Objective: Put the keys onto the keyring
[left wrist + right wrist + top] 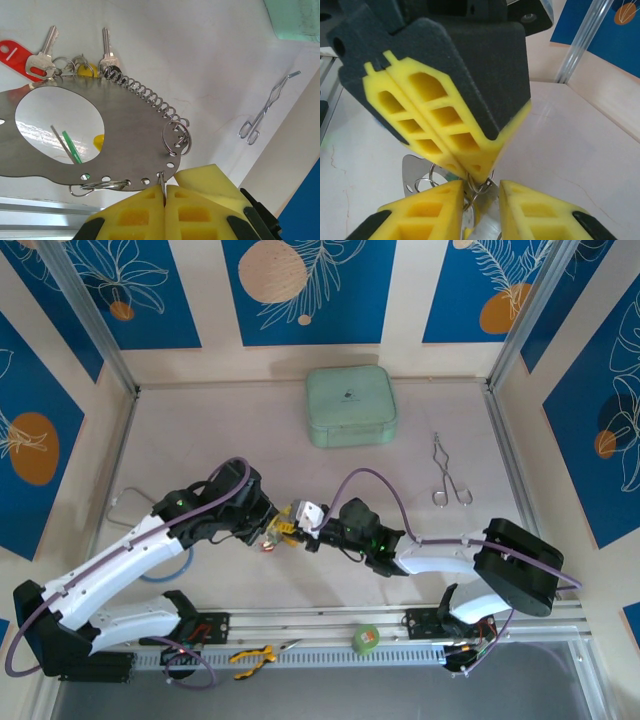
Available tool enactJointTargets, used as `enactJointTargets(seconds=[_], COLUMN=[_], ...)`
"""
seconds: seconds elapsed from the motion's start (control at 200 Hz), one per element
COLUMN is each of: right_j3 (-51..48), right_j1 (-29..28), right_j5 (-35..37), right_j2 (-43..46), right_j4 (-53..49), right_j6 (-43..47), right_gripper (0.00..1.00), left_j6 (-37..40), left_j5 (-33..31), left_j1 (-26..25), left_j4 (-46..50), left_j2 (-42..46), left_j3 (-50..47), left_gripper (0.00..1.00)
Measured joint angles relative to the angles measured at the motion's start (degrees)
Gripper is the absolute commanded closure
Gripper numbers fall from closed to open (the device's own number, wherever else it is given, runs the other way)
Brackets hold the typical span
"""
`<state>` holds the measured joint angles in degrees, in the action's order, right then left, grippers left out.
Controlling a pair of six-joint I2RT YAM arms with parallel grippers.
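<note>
The keyring (125, 130) is a flat silvery oval with a large opening, a perforated rim and a wire coil threaded along one edge. It hangs above the table between the two arms (285, 525). My left gripper (165, 192) is shut on a small split ring at the keyring's lower rim. The keys (42, 62), with a red tag (15, 55) and a yellow head, hang at the far end. My right gripper (482, 200) faces the left fingers (445, 135). Its pads stand apart around small rings (482, 185) and a metal piece.
A green zip case (350, 407) lies at the back of the table. Steel forceps (449, 475) rest at the right. Yellow-handled pliers (252, 657) and a green tape roll (367, 639) sit on the front rail. A blue-grey tube (165, 575) lies under the left arm.
</note>
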<state>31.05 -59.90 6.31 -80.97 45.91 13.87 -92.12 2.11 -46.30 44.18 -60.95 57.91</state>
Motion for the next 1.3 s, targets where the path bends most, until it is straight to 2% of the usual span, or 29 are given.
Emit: enactJointTargets(seconds=[0.425,0.54,0.635,0.695,0.805,0.87,0.915,1.005,1.085,1.215,1.3], right_j3=[0.7,0.7,0.7,0.7,0.7,0.7,0.7,0.9,1.4,3.1,4.2], right_j1=[-0.7,-0.8,-0.9,-0.9,-0.7,-0.3,0.0,1.1,2.1,3.6,4.6], right_j5=[1.5,1.7,2.1,2.3,2.3,2.1,1.6,0.4,-1.0,-3.7,-5.8], right_j2=[-3.0,-3.6,-3.7,-3.6,-3.5,-3.2,-2.6,-0.9,0.7,3.3,5.0], right_j4=[2.0,2.9,3.1,3.5,3.7,2.9,1.5,-1.7,-5.3,-12.5,-17.1], right_j6=[2.3,2.6,3.0,3.0,3.0,3.0,3.0,2.8,2.6,2.6,2.6], right_gripper=[0.86,1.0,1.0,1.0,1.0,1.0,1.0,1.0,1.0,1.0,1.0], left_j6=[-0.4,-0.7,-0.8,-0.9,-0.6,1.0,2.3,11.1,24.0,56.5,76.1], left_j5=[0.5,0.2,-0.2,-0.7,-1.8,-3.7,-5.8,-11.2,-16.0,-17.1,-15.4], left_j1=[0.0,0.0,0.0,0.0,0.0,0.0,0.0,0.2,0.3,0.4,0.4], left_j4=[-0.1,-0.4,-0.9,-1.9,-4.4,-5.7,-6.5,-8.0,-10.3,-15.0,-15.3], left_j2=[0.0,0.0,0.1,0.5,2.8,4.4,5.6,8.5,11.1,13.3,13.3], left_j3=[0.0,0.0,0.0,-0.5,-2.3,-2.7,-2.7,-2.7,-2.6,-2.6,-2.7], left_gripper=[1.0,1.0,0.99,0.92,0.6,0.45,0.39,0.27,0.26,0.28,0.42])
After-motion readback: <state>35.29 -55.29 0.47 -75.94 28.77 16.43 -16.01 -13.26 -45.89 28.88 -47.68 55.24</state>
